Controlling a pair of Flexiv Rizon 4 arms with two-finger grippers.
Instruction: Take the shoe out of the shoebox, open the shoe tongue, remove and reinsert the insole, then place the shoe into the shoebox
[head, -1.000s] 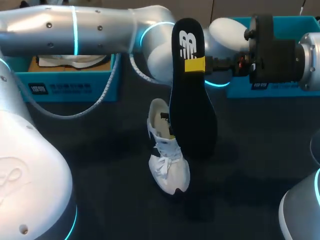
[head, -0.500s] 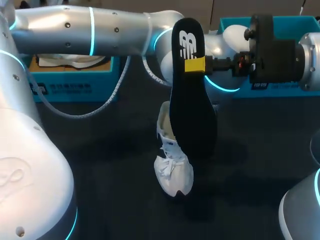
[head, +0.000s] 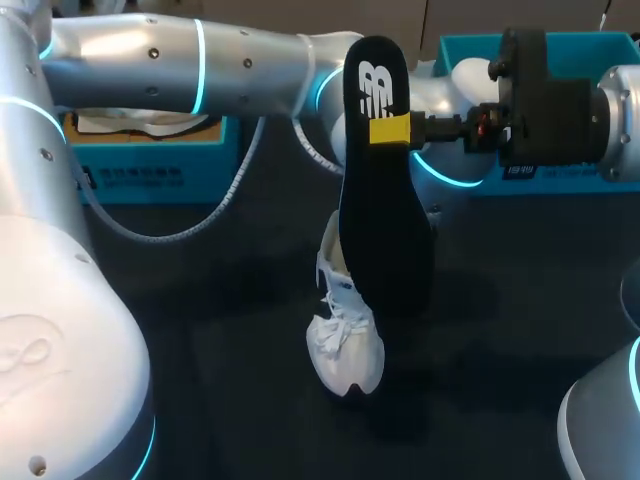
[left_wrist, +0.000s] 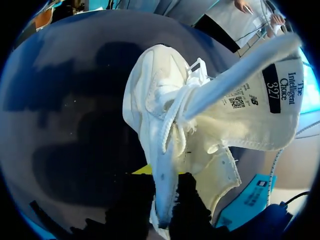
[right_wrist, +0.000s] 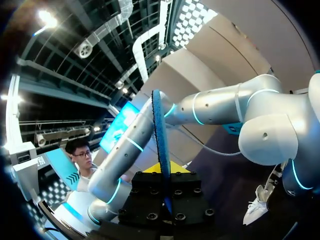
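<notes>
The white shoe (head: 345, 345) stands tilted on the dark table, toe down and toward the front, its heel end raised behind the black insole (head: 385, 230). My right gripper (head: 392, 130) is shut on the insole near its heel and holds it upright above the shoe. In the right wrist view the insole (right_wrist: 160, 135) shows edge-on between the fingers of the right gripper (right_wrist: 163, 172). My left arm reaches across the back, its gripper hidden behind the insole in the head view. In the left wrist view the left gripper (left_wrist: 162, 192) pinches the shoe's (left_wrist: 155, 110) heel collar; the tongue (left_wrist: 260, 110) is spread wide.
A teal shoebox (head: 150, 170) with white contents sits at the back left. A second teal box (head: 560, 50) stands at the back right behind my right wrist. Dark table surface (head: 200, 350) lies in front of and beside the shoe.
My left arm has swung to the right, and the shoe has shifted right and toward the front, its heel end coming down lower. The insole and right gripper have stayed put.
</notes>
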